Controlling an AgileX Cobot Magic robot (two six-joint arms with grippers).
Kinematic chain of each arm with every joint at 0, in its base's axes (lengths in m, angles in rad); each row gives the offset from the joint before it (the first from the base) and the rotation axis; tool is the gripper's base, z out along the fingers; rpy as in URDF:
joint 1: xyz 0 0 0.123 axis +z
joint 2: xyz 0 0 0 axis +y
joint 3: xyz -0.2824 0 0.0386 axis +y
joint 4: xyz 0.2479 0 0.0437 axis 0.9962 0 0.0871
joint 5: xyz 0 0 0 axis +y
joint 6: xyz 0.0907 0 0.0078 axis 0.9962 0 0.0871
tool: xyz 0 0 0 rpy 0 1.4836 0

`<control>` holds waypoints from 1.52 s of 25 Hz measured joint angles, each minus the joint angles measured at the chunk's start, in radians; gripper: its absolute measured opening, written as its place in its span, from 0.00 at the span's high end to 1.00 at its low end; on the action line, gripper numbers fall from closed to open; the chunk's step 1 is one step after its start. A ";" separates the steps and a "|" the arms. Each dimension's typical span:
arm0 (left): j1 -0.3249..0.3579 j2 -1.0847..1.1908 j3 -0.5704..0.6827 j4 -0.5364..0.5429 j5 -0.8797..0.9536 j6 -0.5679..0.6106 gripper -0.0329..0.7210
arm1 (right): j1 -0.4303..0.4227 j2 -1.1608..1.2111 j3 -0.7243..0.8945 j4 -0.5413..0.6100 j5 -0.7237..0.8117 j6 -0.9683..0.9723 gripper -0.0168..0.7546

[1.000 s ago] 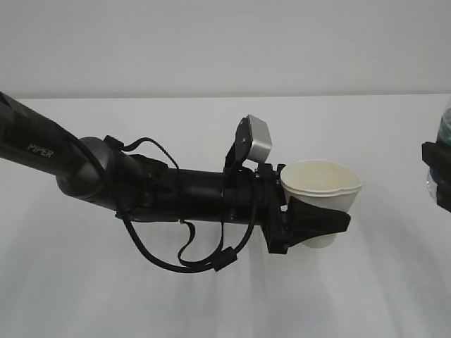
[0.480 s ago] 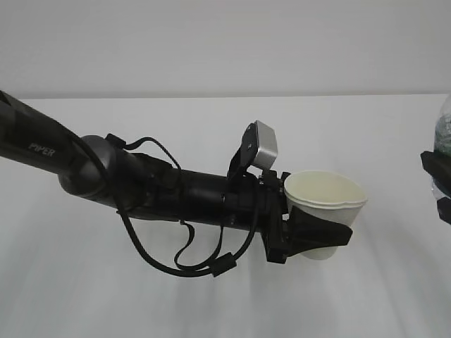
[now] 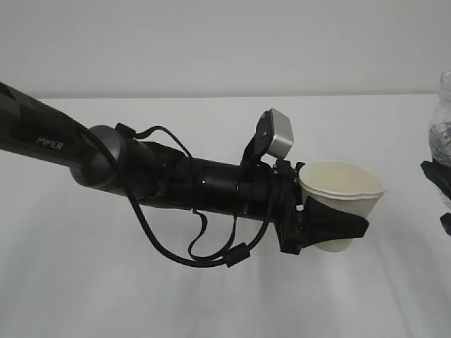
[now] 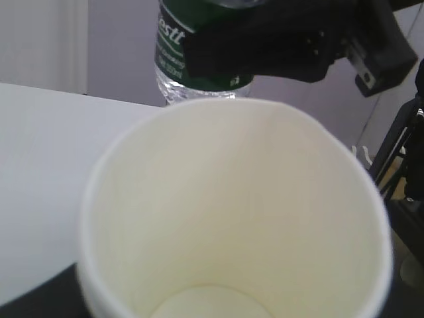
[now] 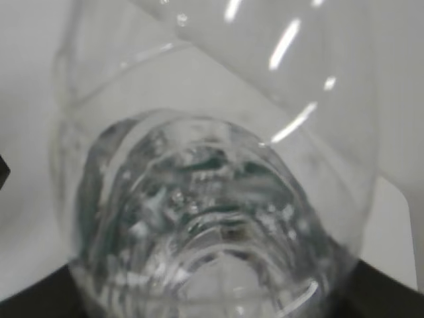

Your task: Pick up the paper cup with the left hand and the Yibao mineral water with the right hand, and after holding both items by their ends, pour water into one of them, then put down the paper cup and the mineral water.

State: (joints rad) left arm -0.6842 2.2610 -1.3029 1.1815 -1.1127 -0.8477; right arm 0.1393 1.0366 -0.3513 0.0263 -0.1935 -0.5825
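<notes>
Holding the paper cup (image 3: pixel 343 193) in my left hand (image 3: pixel 331 229), jaws clamped round its lower wall, cup upright and lifted clear of the white table (image 3: pixel 211 303). One black jaw crosses the front of the cup below the rim; the rim is squeezed slightly out of round. Cup mouth faces up, cream inside, and in the left wrist view the cup (image 4: pixel 232 212) fills the frame, its round bottom partly visible and looking dry.

My left arm (image 3: pixel 141 169) reaches in from the left, "PIPER" on its upper link, black cables (image 3: pixel 204 246) looping beneath, grey camera box (image 3: pixel 277 134) tilted above the wrist.

My right hand (image 3: pixel 440 186) sits at the right edge of the exterior view, mostly cut off. The left wrist view shows it (image 4: pixel 278 40) gripping the Yibao mineral water (image 4: pixel 199 53) across the dark green label, bottle just beyond the cup's far rim and higher than it. At the exterior view's right edge only a clear sliver of the bottle (image 3: pixel 442 120) shows, apart from the cup. The right wrist view looks along the clear ribbed bottle (image 5: pixel 205 199); how it is tilted I cannot tell
</notes>
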 joint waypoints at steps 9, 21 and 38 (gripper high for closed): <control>-0.002 0.000 0.000 0.074 0.000 0.013 0.37 | 0.000 0.020 0.000 0.126 0.004 -0.183 0.40; -0.006 0.000 -0.059 0.054 0.000 0.053 0.37 | 0.000 0.066 -0.002 0.140 -0.033 -0.251 0.40; -0.035 0.000 -0.088 0.041 0.056 0.054 0.37 | 0.000 0.066 -0.002 0.140 -0.024 -0.410 0.40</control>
State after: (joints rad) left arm -0.7189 2.2610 -1.3908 1.2229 -1.0568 -0.7934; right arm 0.1393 1.1021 -0.3534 0.1667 -0.2177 -0.9927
